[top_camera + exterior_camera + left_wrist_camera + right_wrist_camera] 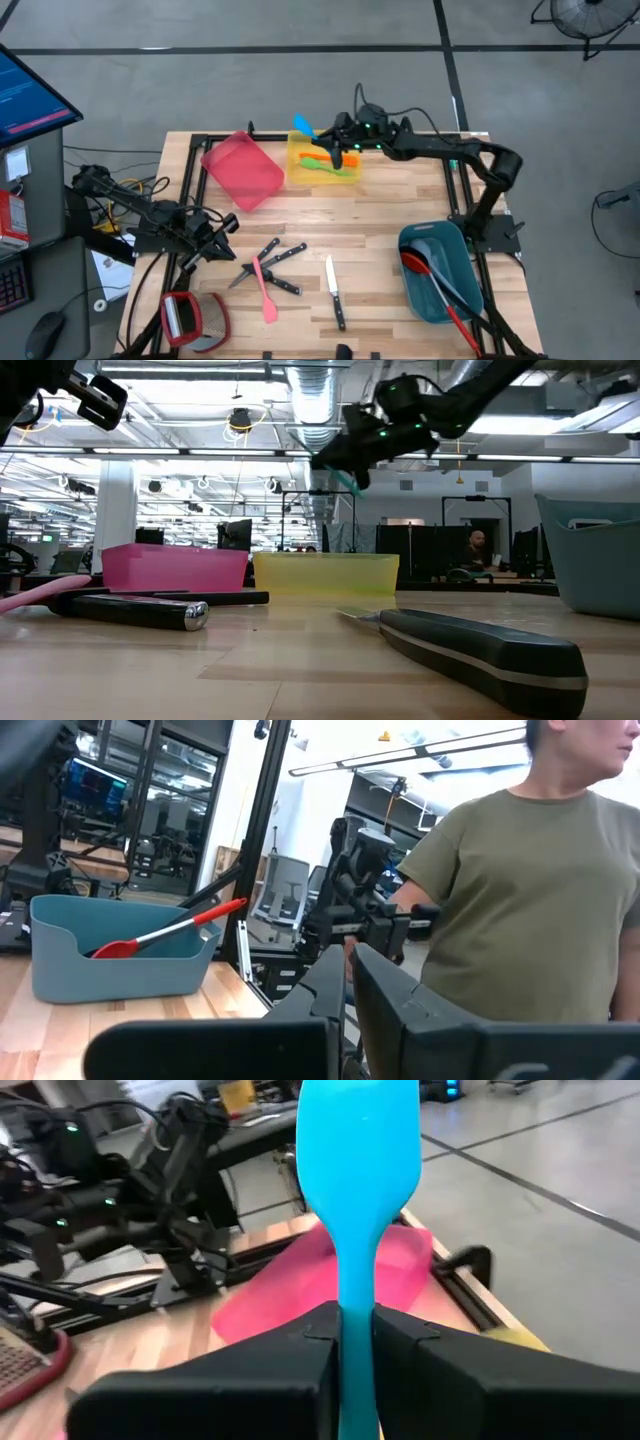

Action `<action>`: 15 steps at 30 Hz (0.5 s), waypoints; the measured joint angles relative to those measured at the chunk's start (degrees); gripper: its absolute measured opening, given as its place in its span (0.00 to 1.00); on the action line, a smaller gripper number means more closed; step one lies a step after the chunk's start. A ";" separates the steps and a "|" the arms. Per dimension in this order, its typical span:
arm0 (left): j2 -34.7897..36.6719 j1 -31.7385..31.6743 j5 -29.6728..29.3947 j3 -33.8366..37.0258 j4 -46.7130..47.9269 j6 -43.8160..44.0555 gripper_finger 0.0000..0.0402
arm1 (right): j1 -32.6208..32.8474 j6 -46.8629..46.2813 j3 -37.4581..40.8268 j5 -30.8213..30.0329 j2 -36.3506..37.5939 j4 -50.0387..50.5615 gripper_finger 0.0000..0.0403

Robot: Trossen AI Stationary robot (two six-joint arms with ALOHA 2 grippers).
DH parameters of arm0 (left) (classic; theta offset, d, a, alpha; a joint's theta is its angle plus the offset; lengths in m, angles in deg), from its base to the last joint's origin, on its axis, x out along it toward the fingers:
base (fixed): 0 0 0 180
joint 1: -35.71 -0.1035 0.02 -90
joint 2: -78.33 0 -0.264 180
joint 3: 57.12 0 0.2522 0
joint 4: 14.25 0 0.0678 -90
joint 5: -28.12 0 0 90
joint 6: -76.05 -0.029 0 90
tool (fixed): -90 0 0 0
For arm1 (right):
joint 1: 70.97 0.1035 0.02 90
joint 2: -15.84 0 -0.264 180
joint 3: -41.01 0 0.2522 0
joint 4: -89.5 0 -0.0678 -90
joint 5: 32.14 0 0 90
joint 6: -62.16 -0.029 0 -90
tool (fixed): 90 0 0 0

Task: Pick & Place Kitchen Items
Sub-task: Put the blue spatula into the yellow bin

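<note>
- High view: the right gripper [322, 129] reaches in from the right to the upper middle of the frame, over the yellow bin [322, 158], its fingers clamped on the handle of a blue spatula [303, 125] whose blade sticks out toward the upper left.
- Right wrist view confirms it: the two dark fingers [300, 1350] squeeze the blue spatula's [357, 1170] stem, and its blade stands up the middle of the frame with the pink bin [300, 1295] behind it.
- Inside the yellow bin lie a green spatula [335, 170] and an orange one [318, 158].
- Pink bin [242, 170] sits tilted just left of the yellow bin.
- Left gripper [222, 238] hangs at the left of the frame, near the loose items; in the left wrist view its fingers [385, 985] stand narrowly apart and hold nothing.
- In the lower middle of the high view a pink spatula [264, 290] lies among several black-handled knives [280, 256], and one more knife [335, 292] lies apart to their right.
- Teal bin [440, 272] at the lower right holds a red spoon [430, 285] and grey utensils.
- A grater [182, 316] with a red frame rests at the lower left edge of the table [390, 205].
- A person in an olive shirt [525, 900] fills the right of the left wrist view.
</note>
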 joint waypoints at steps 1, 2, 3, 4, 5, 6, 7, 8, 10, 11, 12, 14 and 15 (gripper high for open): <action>0.01 0.00 0.00 0.00 -0.04 0.00 0.02 | 0.00 0.04 -1.33 0.74 -1.09 0.04 0.05; 0.01 -0.02 0.00 -0.01 -0.11 0.00 0.02 | 0.00 0.05 -2.60 0.99 -2.18 0.00 0.05; -0.01 0.00 0.00 0.00 -0.14 -0.02 0.02 | 0.00 0.04 -3.55 1.42 -3.13 0.04 0.05; 0.00 0.00 0.00 0.00 -0.15 0.00 0.02 | 0.00 0.04 -4.36 2.12 -4.07 0.34 0.05; 0.01 -0.01 0.00 0.00 -0.19 0.00 0.02 | 0.01 0.04 -5.28 2.24 -5.04 0.33 0.05; -0.01 0.00 0.00 0.00 -0.20 0.00 0.02 | 0.14 0.04 -5.99 2.32 -5.88 0.21 0.05; -0.01 0.00 0.00 0.00 -0.20 0.00 0.02 | 0.32 0.04 -6.48 2.40 -6.55 0.27 0.05; 0.01 -0.01 0.00 0.00 -0.20 -0.01 0.02 | 0.33 0.04 -7.01 2.49 -7.11 0.36 0.05; -0.01 0.00 0.00 0.00 -0.20 0.00 0.02 | 0.56 0.17 -7.63 3.55 -8.21 0.09 0.05; 0.00 -0.02 0.00 0.00 -0.20 0.00 0.02 | 0.75 0.19 -7.83 3.71 -8.77 -0.06 0.05; 0.00 -0.01 0.00 0.00 -0.20 0.00 0.02 | 0.80 0.20 -7.79 3.79 -9.25 0.19 0.05; 0.00 -0.01 0.00 0.00 -0.20 -0.01 0.02 | 0.81 0.23 -7.78 3.81 -10.25 0.46 0.05; -0.01 0.00 -0.02 0.00 -0.18 0.00 0.02 | 0.82 0.45 -7.72 3.89 -10.64 0.54 0.05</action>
